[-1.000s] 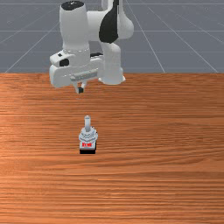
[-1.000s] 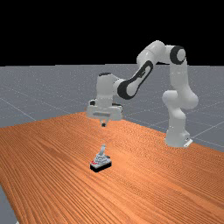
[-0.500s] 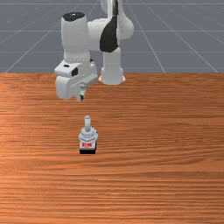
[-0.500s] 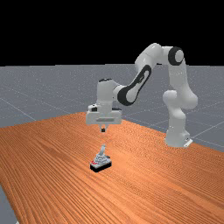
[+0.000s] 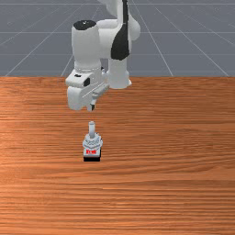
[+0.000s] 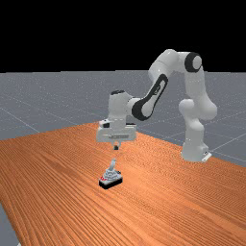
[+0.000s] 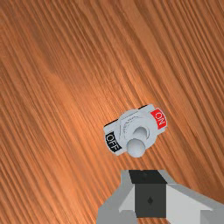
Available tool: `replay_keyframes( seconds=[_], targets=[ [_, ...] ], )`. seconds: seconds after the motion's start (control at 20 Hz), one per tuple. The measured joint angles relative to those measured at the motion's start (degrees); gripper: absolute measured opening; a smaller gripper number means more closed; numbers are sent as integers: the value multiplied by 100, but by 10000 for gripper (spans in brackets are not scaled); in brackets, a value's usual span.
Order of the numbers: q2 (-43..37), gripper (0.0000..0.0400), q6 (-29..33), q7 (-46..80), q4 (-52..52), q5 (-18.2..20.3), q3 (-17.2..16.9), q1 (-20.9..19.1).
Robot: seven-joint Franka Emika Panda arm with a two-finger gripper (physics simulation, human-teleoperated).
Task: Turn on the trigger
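Note:
In the front view my gripper (image 5: 91, 108) hangs above and behind the toggle switch (image 5: 92, 143), apart from it. The far view has the gripper (image 6: 116, 148) over the switch (image 6: 111, 178), with a visible gap above the lever (image 6: 113, 164). Its lever tilts away from the side with the red label. In the wrist view the black fingertips of the gripper (image 7: 150, 192) are together, beside the round lever tip (image 7: 136, 148). A red ON label (image 7: 158, 118) and a black OFF label (image 7: 112, 142) are on opposite sides of the switch.
The switch stands on the orange-brown wooden table (image 5: 170, 137). The arm's base (image 6: 194, 151) stands at the table's far side, on the far view's right.
My hand has come down closer to the switch and turned. Lately it has also shifted toward the front view's right. The switch and its lever stand as before.

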Motion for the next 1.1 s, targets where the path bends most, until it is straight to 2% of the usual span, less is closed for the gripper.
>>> replay_keyframes(
  seconds=[0.3,0.35,0.55,0.6,0.7,0.75,0.8,0.85,0.9,1.05,1.1],
  targets=[
    [-21,0,53,249,-58,-34,51,150],
    [82,0,-179,505,91,-69,13,192],
    [343,0,-134,503,166,-59,19,190],
    [260,0,252,792,-63,-346,-85,318],
    [251,0,249,1199,-85,-695,-188,512],
    [239,0,260,1130,-100,-555,-116,494],
    [197,0,428,828,-193,-177,41,384],
    [212,0,218,519,-126,161,170,269],
    [170,0,291,1031,-201,-169,18,433],
    [73,0,334,1413,-351,-178,-45,494],
    [43,0,343,1607,-405,-941,-223,688]
  ],
)
